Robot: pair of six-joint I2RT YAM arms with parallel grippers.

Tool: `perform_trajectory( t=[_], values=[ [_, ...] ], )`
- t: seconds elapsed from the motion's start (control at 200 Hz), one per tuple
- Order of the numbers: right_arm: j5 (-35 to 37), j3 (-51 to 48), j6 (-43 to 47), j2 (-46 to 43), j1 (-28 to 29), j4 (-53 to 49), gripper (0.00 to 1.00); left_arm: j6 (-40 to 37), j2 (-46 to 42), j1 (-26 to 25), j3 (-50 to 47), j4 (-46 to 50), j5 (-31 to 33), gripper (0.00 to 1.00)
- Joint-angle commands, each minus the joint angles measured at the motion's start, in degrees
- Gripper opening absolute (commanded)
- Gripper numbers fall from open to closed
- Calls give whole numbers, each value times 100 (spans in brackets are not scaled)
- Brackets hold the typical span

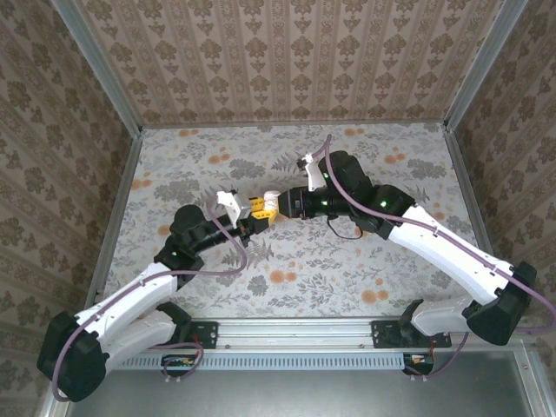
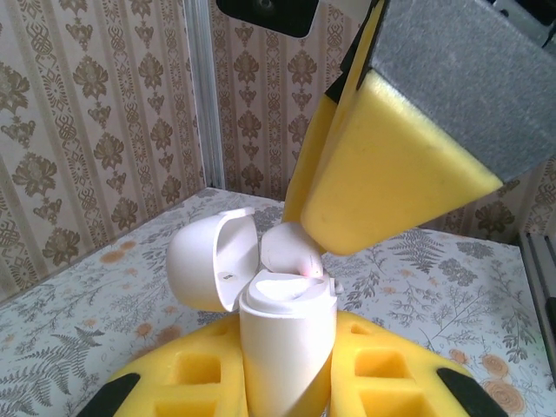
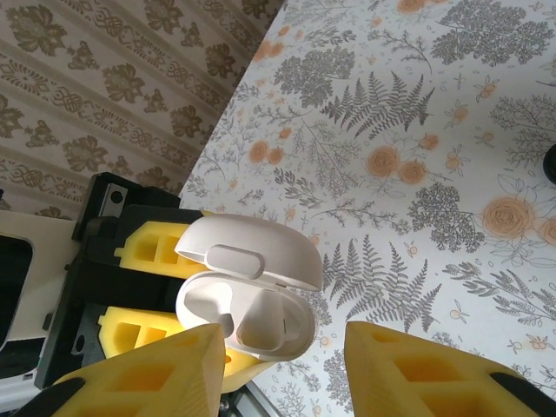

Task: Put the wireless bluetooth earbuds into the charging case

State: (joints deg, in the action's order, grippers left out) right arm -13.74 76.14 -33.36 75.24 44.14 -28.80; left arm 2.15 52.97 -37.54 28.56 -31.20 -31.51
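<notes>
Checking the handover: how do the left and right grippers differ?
The left gripper is shut on the white rounded plastic charging case, lid open; the right gripper is open, fingers apart. The left holds the case up; the right hovers close by it. Both have yellow foam fingers.

Bright even diffuse light, faint soft shadows, sharp overhead view, wrist views slightly soft up close

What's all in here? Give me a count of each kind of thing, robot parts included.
Robot arms: 2 (left arm, right arm)
Yellow-padded grippers: 2 (left gripper, right gripper)
White charging case, lid open: 1
White earbud at the case's mouth: 1
Total: 6
</notes>
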Motion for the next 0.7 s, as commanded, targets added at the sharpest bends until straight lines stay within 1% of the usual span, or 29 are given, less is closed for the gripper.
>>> perform_trajectory(
  t=[0.0, 0.22, 0.24, 0.365, 0.46, 0.695],
  values=[
    [52, 226, -82, 103, 54, -157, 42, -154, -50, -25, 218, 56, 6, 0],
    [95, 327, -83, 217, 96, -161, 41, -281, 8, -64, 347, 368, -6, 0],
    [99, 337, -83, 226, 98, -306, 41, -294, 8, -76, 354, 401, 2, 0],
    [110, 425, -74, 310, 128, -419, 40, -447, 48, -130, 455, 650, 71, 0],
    [109, 472, -58, 367, 144, -524, 38, -568, 56, -179, 508, 826, 151, 0],
    [178, 499, -22, 377, 143, -651, 29, -688, 20, -205, 483, 957, 328, 0]
  ],
)
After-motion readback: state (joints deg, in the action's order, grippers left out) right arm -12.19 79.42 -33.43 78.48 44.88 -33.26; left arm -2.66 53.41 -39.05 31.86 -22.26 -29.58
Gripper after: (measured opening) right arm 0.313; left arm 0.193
